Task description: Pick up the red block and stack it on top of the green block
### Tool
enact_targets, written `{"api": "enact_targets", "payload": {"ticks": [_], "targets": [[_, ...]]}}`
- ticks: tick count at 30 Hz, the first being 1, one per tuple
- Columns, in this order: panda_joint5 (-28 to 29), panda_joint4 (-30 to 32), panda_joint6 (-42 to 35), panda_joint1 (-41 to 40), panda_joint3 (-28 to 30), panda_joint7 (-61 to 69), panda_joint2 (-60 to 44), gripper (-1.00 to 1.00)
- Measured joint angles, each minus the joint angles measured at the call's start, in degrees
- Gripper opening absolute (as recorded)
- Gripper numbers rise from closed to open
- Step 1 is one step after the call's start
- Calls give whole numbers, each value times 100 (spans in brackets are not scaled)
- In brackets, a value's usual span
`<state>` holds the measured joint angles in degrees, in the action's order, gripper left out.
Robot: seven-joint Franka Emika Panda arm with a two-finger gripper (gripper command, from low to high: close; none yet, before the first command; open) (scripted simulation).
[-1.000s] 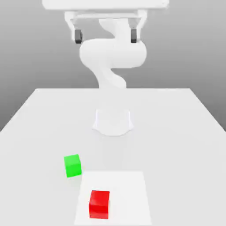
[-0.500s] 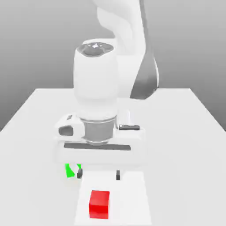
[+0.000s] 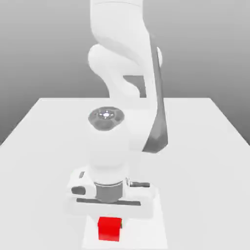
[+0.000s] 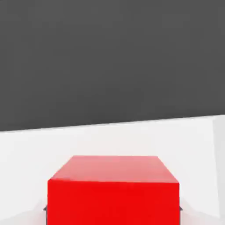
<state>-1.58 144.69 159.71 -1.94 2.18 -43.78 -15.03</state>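
The arm has dropped over the red block [image 3: 109,229]; pincer state unclear.

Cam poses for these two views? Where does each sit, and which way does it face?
Exterior view: off the arm, facing it across the white table; shows the arm's links and the hand low over the red block.
Hand view: on the hand, close above the red block, facing down at the table.
Shared: red block, table.
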Motion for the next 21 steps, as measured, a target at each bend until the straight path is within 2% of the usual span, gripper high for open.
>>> {"api": "enact_targets", "payload": {"ticks": [3,8,15,21], "targets": [[53,195,-410,-11,102,-144,606,-100],[255,1100,-540,-608,456,-1055,1643,-100],[631,2436,-653,-1558,551,-2464,3100,-100],[533,2621,294,-1636,625,-2595,2339,-100]]}}
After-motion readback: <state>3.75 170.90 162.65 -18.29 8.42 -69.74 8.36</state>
